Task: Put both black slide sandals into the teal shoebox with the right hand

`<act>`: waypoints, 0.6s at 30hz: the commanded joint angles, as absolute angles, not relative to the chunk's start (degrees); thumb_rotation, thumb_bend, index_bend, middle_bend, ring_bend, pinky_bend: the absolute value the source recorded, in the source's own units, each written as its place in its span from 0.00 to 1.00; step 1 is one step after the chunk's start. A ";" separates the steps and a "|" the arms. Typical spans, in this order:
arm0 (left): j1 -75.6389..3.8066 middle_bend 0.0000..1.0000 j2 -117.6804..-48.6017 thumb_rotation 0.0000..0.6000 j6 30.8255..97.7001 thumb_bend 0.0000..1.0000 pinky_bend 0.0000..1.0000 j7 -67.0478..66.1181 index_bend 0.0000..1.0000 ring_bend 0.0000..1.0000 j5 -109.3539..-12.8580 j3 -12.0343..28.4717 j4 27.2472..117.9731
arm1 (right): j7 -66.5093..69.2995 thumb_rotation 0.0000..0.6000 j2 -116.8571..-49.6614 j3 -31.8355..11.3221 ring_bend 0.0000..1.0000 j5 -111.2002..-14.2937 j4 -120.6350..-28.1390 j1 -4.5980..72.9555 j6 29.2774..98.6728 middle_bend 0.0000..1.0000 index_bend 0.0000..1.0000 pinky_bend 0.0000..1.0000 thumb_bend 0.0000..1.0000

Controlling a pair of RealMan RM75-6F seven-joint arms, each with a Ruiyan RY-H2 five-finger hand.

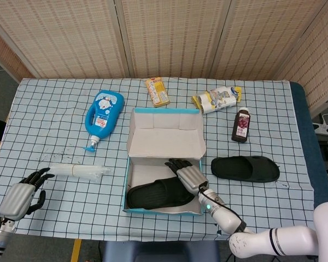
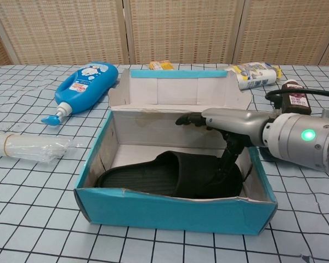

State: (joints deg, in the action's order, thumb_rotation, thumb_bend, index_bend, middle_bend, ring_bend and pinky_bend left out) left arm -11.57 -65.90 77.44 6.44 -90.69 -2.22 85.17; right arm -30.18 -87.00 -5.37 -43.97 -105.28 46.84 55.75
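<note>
The teal shoebox [image 1: 163,210] [image 2: 170,211] stands open at the table's near middle, its lid flap [image 1: 165,134] raised at the back. One black slide sandal [image 1: 156,195] [image 2: 170,175] lies flat on the box's floor. The other black sandal [image 1: 245,168] lies on the cloth to the right of the box. My right hand [image 1: 187,176] [image 2: 226,121] hovers over the box's right end with its fingers stretched out and apart; its thumb points down toward the sandal's strap. My left hand [image 1: 21,197] rests empty at the near left edge.
A blue lotion bottle [image 1: 104,116] [image 2: 85,82] and a clear plastic-wrapped roll [image 1: 79,171] [image 2: 27,147] lie left of the box. A dark juice bottle [image 1: 241,125] [image 2: 298,98], a snack packet [image 1: 217,99] and a yellow packet [image 1: 157,90] sit behind it.
</note>
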 commanded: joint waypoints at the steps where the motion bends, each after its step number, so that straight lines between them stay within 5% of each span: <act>1: -11.59 0.09 -65.90 1.00 77.39 0.67 0.37 6.43 0.22 0.15 -90.72 -2.26 85.20 | -27.72 1.00 -85.65 -6.02 0.00 -44.42 -106.91 46.38 54.99 0.00 0.00 0.07 0.00; 11: -11.54 0.09 -65.73 1.00 77.49 0.66 0.37 7.06 0.22 0.15 -90.58 -2.22 85.18 | -9.48 1.00 -68.13 -10.50 0.00 -55.58 -118.41 40.48 49.85 0.00 0.00 0.07 0.00; 18: -11.61 0.09 -65.74 1.00 77.27 0.66 0.37 7.13 0.22 0.15 -90.26 -2.11 85.27 | -15.02 1.00 -61.55 -6.16 0.00 -56.68 -113.24 36.93 54.38 0.00 0.00 0.07 0.00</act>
State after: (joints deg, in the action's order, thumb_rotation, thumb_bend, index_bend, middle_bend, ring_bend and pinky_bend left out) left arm -11.60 -65.73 77.28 7.13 -90.28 -2.12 85.27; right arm -11.68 -62.37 -8.07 -56.96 -115.65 38.45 52.55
